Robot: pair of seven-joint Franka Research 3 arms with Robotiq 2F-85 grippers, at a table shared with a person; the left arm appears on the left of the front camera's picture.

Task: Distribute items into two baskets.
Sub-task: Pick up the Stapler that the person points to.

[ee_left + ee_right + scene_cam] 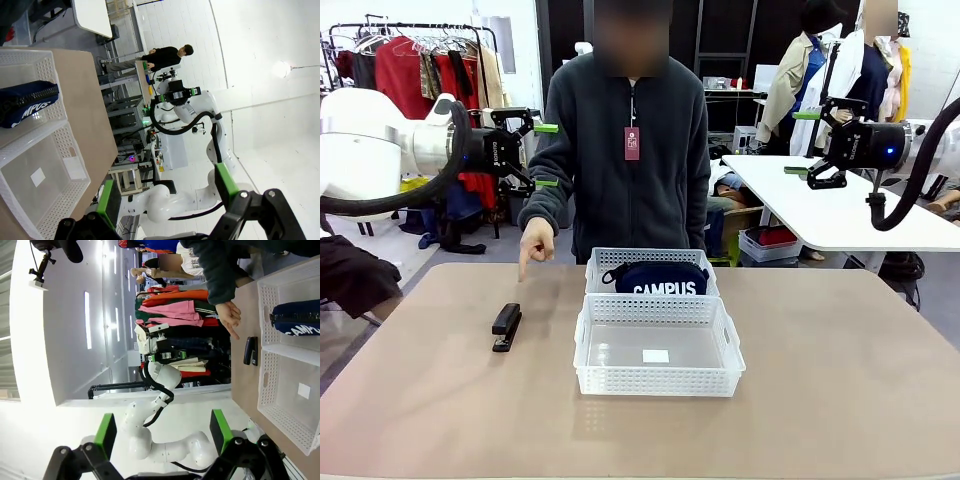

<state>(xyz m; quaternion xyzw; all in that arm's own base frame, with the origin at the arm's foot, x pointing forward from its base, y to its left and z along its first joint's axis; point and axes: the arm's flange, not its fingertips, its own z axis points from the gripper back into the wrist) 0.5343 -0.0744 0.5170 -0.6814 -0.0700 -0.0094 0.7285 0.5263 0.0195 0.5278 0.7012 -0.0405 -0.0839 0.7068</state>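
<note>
Tan counter [820, 400], seen from the robot's side across to the person's side.

Nearest item: the near basket [658, 384], translucent white with lattice sides, standing at the middle of the counter with its long side facing the robot. It holds nothing but a small white label [656, 356] lying on its floor.

Left of that basket, apart from it: the black stapler [506, 326], closed and lying flat on the bare counter, its length running front to back.

Directly behind the near basket, rim close against rim: the far basket [604, 260], of the same make. The navy pouch [660, 278] lies inside it, the white "CAMPUS" lettering facing the robot and the zip along the top.

Beyond the stapler, at the far edge: the person's hand [534, 243], index finger pointing down at the counter just behind the stapler, not touching it. The sleeve [560, 170] is dark grey fleece.

Left gripper [546, 155]: raised well above the counter at the left, fingers spread wide, green pads apart, holding nothing.

Right gripper [801, 142]: raised at the right at a similar height, fingers likewise spread wide and empty.

Background: a clothes rack [420, 60] with red and dark garments behind the left arm, and a white table [840, 215] behind the right arm.
</note>
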